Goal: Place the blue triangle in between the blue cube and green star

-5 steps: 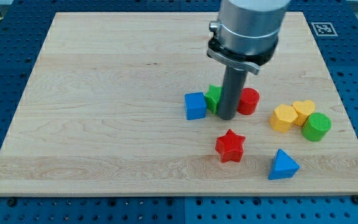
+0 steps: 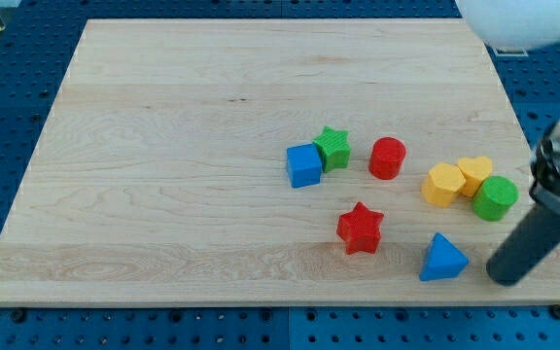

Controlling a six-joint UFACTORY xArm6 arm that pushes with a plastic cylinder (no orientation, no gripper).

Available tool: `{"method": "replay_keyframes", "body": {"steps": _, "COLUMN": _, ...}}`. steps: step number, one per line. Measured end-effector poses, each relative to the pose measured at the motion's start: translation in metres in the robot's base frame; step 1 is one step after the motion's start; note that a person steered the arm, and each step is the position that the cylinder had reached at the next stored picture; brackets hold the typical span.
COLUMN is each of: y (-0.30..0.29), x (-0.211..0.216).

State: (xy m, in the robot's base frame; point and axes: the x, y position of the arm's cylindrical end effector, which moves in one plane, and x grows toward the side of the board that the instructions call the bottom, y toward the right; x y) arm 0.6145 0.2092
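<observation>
In the camera view, my tip [image 2: 507,279] is seen low at the right edge of the wooden board [image 2: 163,146], just right of the blue triangle [image 2: 442,259] and apart from it. The tool is a bare rod, with nothing held or pinched. The blue triangle lies near the bottom right, well apart from the blue cube [image 2: 304,165] and the green star [image 2: 333,148], which touch each other near the middle. A red cylinder [image 2: 388,157] stands right of the star, and a red star [image 2: 361,227] lies nearer the bottom. At the right, a yellow hexagon [image 2: 443,185], a yellow heart [image 2: 474,175] and a green cylinder [image 2: 495,197] are clustered together.
</observation>
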Motion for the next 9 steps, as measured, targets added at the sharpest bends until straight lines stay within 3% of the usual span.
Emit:
{"method": "replay_keyframes", "body": {"steps": 4, "y": -0.073, "x": -0.012}}
{"method": "replay_keyframes", "body": {"steps": 8, "y": -0.028, "x": -0.064}}
{"method": "replay_keyframes", "body": {"steps": 9, "y": -0.060, "x": -0.075}}
